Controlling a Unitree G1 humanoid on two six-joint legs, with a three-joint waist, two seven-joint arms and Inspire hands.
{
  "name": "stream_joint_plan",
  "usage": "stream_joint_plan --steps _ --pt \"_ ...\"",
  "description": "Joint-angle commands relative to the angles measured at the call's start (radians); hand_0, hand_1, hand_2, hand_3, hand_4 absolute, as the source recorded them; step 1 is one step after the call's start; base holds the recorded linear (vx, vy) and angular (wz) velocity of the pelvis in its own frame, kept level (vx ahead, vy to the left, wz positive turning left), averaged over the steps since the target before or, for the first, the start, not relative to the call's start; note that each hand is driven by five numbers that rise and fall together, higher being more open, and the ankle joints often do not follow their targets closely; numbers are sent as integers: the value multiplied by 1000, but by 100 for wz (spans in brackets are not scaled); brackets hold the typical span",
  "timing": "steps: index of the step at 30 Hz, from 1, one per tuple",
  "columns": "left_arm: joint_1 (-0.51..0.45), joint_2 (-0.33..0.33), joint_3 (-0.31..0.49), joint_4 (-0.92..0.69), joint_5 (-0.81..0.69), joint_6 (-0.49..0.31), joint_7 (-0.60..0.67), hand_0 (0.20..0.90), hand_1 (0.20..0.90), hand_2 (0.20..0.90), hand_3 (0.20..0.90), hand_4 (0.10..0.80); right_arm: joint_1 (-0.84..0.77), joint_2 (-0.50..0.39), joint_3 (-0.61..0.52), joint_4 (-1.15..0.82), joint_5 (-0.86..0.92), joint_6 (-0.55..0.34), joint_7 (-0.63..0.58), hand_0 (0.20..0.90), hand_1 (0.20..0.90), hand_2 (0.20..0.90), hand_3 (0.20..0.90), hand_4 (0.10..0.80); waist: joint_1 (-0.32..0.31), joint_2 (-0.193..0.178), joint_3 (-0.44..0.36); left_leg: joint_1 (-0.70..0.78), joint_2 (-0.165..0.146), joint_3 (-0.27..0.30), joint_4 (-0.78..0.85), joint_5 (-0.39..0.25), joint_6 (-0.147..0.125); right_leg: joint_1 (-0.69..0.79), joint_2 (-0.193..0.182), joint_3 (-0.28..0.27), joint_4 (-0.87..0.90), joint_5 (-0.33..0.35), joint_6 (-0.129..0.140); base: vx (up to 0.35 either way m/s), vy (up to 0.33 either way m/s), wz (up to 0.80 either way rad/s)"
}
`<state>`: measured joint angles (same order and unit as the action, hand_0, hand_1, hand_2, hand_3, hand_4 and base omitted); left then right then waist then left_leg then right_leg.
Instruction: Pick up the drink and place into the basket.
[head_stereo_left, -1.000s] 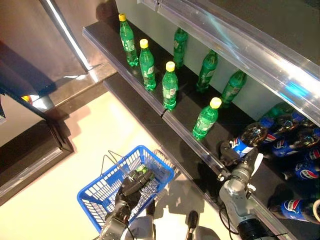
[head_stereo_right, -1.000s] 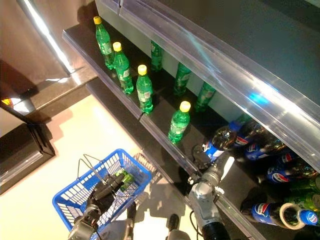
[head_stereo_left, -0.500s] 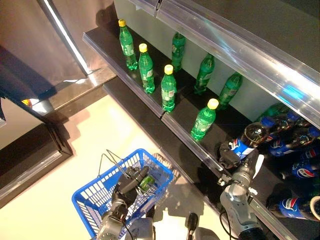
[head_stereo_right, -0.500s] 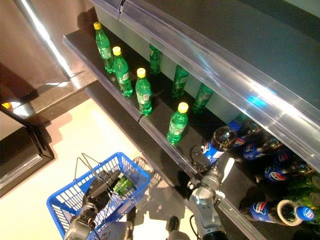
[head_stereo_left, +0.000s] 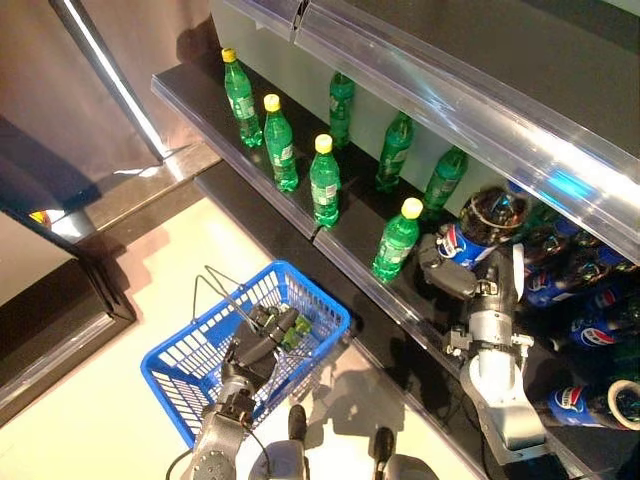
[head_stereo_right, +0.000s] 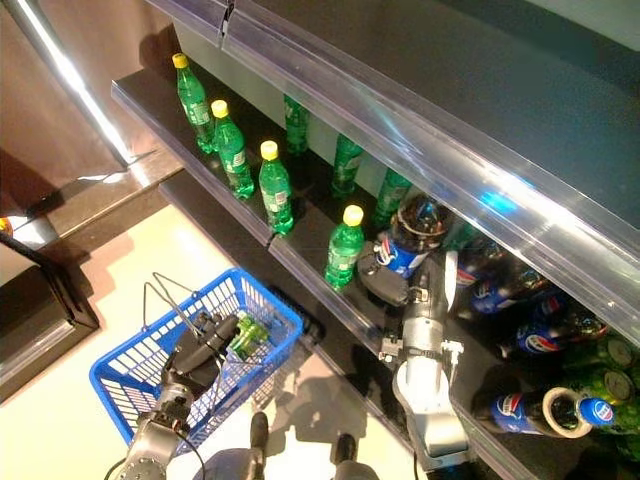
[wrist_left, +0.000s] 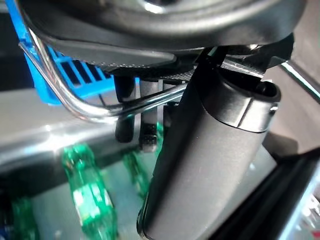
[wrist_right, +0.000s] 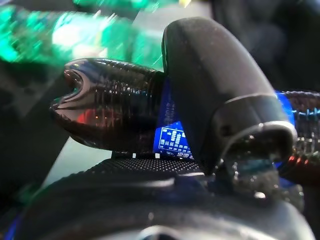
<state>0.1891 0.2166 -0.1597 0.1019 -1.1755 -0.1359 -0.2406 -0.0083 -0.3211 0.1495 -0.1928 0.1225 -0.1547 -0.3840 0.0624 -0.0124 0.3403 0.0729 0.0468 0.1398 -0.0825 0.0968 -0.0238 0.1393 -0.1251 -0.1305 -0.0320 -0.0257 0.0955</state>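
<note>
Basket (head_stereo_left: 190, 375) held above floor (head_stereo_left: 90, 410) at left, before shelf (head_stereo_left: 350, 215); bottles (head_stereo_left: 323, 180) standing in rows on shelf; right hand (head_stereo_left: 455, 280) holding drink (head_stereo_left: 480, 225) above shelf edge.

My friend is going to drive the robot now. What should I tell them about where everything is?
Right robot hand: shut on a dark cola bottle, lifted off the shelf, cap pointing up.
Left robot hand: shut on the wire handle of the blue basket, held above the floor.
A green bottle already lies in the basket.
Done: cola bottle grasped and raised.
Left: carry it over to the basket, lower it in, let go.
Green bottles stand in a row along the shelf edge; more cola bottles lie on the shelf to the right.
</note>
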Motion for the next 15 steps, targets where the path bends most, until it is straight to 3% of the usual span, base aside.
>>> stream_joint_plan --steps 1,8,15 --pt "-107 44 1 -293 -41 -103 -197 300 300 300 200 100 -55 -44 55 -172 7 -175 63 300 300 300 200 100 11 -1 -261 8 89 -66 24 -43 -78 -63 -122 -17 5 115 72 0 0 0" --pt "-123 91 -18 -467 -97 -128 -257 300 300 300 200 100 -68 -78 90 -227 19 -154 65 300 300 300 200 100 18 3 -268 11 82 -65 20 -47 -76 -60 -127 -28 4 113 73 -1 5 0" --pt "-145 114 -9 -565 -187 -73 -334 300 300 300 200 100 -102 -91 113 -261 40 -139 67 300 300 300 200 100 28 4 -272 9 76 -73 27 -55 -72 -63 -130 -31 9 110 73 1 4 0"
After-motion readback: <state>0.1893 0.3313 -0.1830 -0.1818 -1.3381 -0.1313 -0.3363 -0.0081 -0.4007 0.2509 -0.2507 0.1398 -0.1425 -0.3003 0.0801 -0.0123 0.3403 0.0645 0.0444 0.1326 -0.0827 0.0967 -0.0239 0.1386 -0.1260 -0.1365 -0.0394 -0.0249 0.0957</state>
